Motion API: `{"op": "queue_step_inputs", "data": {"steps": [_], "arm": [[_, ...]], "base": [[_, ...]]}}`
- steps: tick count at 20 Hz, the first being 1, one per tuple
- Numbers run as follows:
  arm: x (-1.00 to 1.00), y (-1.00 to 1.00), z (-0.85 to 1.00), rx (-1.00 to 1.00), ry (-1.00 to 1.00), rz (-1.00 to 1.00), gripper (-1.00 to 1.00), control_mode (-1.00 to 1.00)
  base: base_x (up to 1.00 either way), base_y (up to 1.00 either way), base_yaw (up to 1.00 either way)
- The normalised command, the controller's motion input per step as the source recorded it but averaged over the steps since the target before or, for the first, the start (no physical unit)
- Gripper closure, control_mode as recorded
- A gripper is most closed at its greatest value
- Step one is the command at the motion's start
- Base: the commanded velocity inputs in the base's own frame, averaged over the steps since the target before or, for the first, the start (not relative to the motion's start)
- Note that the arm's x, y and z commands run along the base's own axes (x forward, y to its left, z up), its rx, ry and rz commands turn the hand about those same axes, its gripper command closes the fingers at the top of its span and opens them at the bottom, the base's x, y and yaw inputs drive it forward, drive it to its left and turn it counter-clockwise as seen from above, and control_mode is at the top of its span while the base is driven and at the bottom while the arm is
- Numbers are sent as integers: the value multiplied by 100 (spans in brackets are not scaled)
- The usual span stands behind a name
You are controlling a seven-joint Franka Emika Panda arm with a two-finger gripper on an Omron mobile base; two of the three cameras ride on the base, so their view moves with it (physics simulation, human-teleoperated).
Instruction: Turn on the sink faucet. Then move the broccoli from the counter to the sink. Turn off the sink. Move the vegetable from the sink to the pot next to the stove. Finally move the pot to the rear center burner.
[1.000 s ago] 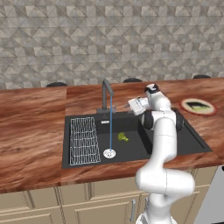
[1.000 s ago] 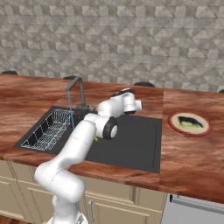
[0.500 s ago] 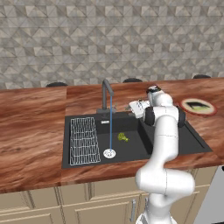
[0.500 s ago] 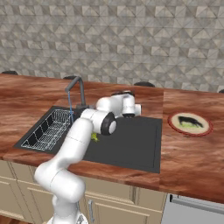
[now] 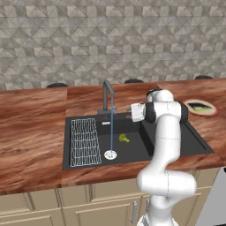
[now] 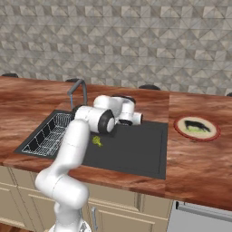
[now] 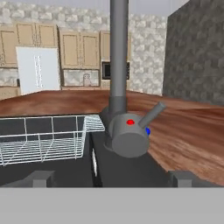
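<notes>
Now the gripper (image 7: 111,177), jaws spread wide, has swung in toward the faucet (image 7: 119,65) lever (image 7: 152,115), with water running near the broccoli (image 5: 124,138) in the sink (image 5: 176,145), so shut-off looks next.

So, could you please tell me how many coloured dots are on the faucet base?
2. A red dot sits on top of the faucet base, and a blue dot sits to its right, just under the lever. Others may be hidden behind.
</notes>
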Motion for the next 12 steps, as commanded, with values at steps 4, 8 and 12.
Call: {"op": "queue_step_inputs", "data": {"steps": [4,8,12], "arm": [[25,11,0,0,-14,-14,-100,-100],[25,6,0,0,-13,-11,-100,-100],[5,8,2,0,-4,-8,-100,-100]], "base": [[0,0,0],[0,0,0],[0,0,0]]}}
